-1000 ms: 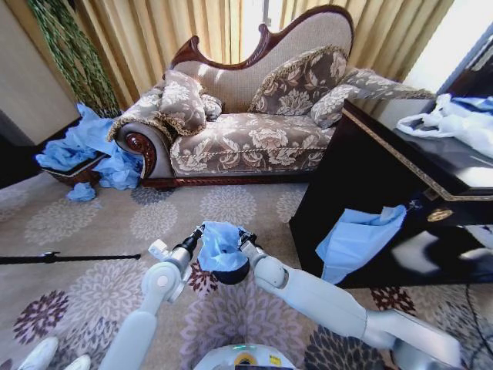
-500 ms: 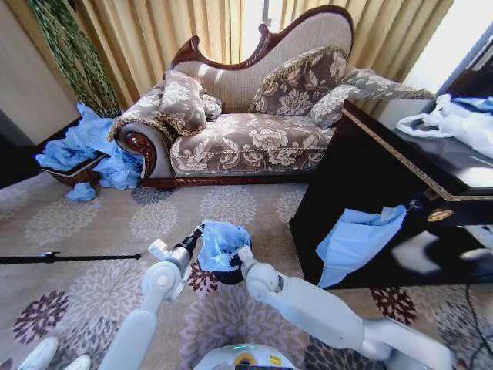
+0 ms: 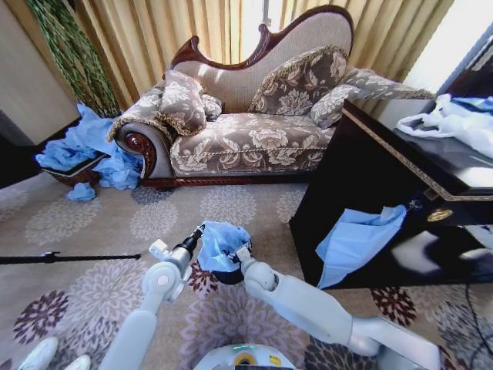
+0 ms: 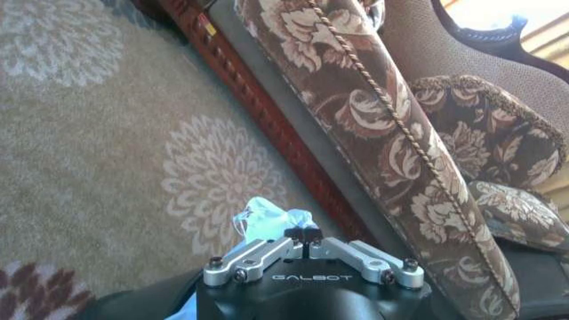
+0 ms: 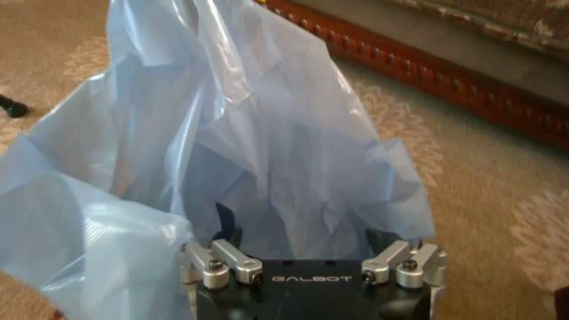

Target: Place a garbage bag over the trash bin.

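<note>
Nearest the camera: both arms reaching out over the patterned carpet (image 3: 115, 223), meeting in the middle of the floor. Garbage bag (image 3: 221, 244) bunched up light blue and wrinkly there, draped over the top of the trash bin (image 3: 229, 276), just a sliver of black peeking out below the plastic. Bin standing on the carpet a little in front of the sofa, left of the dark cabinet.

Left gripper (image 3: 197, 233) at the bag's left edge, clenched tight on a small tuft of it — in the left wrist view the gripper (image 4: 303, 235) fingertips pressed together with a bit of pale blue plastic (image 4: 264, 221) poking out past them.

Right gripper (image 3: 242, 250) at the bag's right side, jaws spread apart. In the right wrist view the gripper (image 5: 302, 233) fingers set wide with the bag (image 5: 222, 147) billowing up right in front, plastic lying between and over them; can't tell if really gripping anything.

Off to the right: dark cabinet (image 3: 362, 185) with a flat light-blue sheet (image 3: 356, 239) hanging down its front, white plastic bags (image 3: 454, 123) on top.

Farther back: floral sofa (image 3: 246, 131) with cushions along the curtains (image 3: 154, 31). At its left end a wicker basket (image 3: 75, 174) with a heap of more blue bags (image 3: 88, 146) spilling onto the floor.
</note>
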